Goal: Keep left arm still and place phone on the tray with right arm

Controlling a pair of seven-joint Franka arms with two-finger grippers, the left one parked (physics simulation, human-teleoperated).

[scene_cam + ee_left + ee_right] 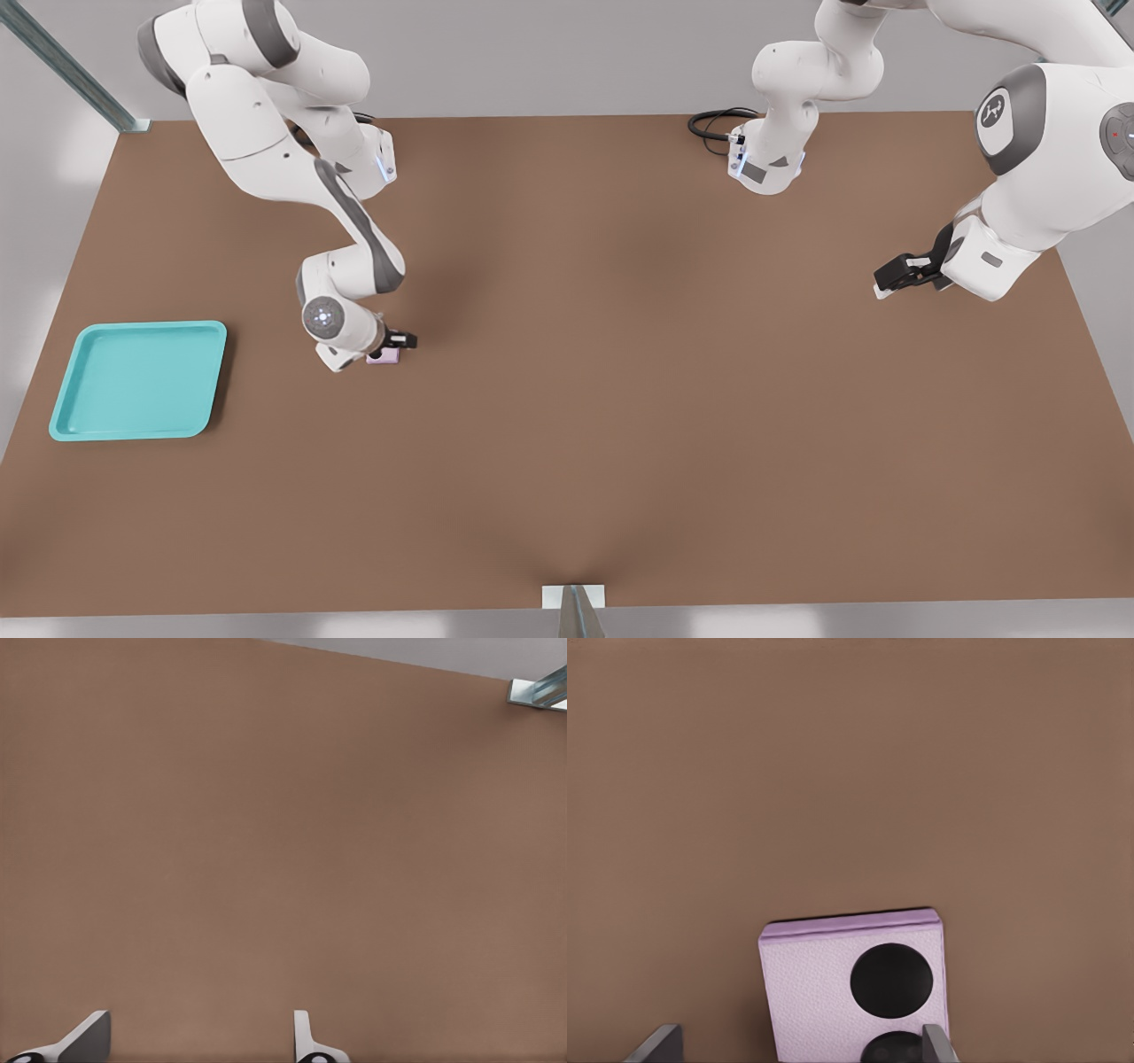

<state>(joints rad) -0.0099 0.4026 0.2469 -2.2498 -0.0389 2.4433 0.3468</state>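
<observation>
The pale pink phone (pixel 384 357) lies flat on the brown table, left of centre in the front view, its two black lenses facing up (pixel 852 985). My gripper (pixel 395 346) is a little above the phone and is open. In the right wrist view the gripper (pixel 797 1050) straddles the phone: one fingertip (pixel 937 1045) is at the phone's edge and the other stands well apart from it. The turquoise tray (pixel 137 381) sits empty near the table's edge at the front view's left, well to the left of the phone.
The parked arm (pixel 1028 168) hangs over the table's right side in the front view, its gripper (pixel 904 273) above the surface. A black cable (pixel 716 124) coils by the far arm base. A metal post (pixel 574 610) stands at the near edge.
</observation>
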